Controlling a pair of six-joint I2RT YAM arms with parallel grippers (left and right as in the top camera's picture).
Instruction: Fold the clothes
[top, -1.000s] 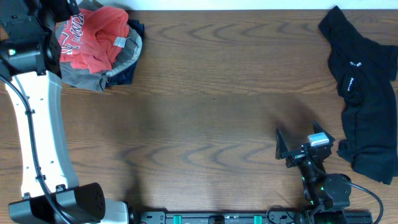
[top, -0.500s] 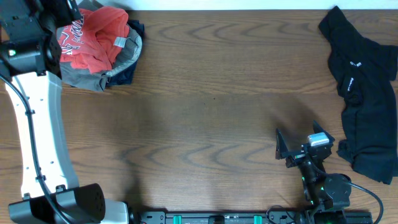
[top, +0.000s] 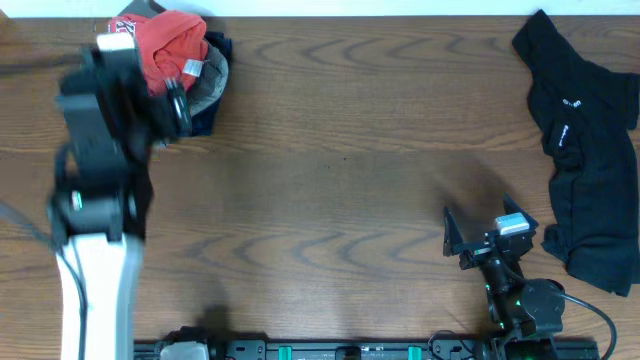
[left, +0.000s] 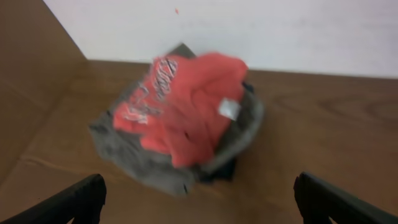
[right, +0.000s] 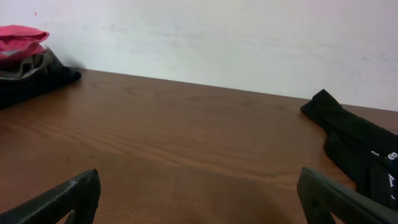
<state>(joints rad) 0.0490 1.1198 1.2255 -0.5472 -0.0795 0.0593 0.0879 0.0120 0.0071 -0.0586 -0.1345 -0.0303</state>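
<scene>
Right gripper (top: 478, 225) at five o'clock, spread wide, empty; left gripper (left: 199, 198) also released, just short of the heap at eleven; best pinch only the topmost coral T-shirt (left: 186, 106), peeling it off the grey shorts (left: 124, 158); black shirt (top: 585, 150) at two.

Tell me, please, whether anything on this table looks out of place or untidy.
Nothing is spilled or damaged, but nothing is folded. The coral-red T-shirt lies crumpled atop the grey shorts and a navy piece at the far left corner of the table. The black shirt sprawls rumpled along the right edge, partly out of view.
</scene>
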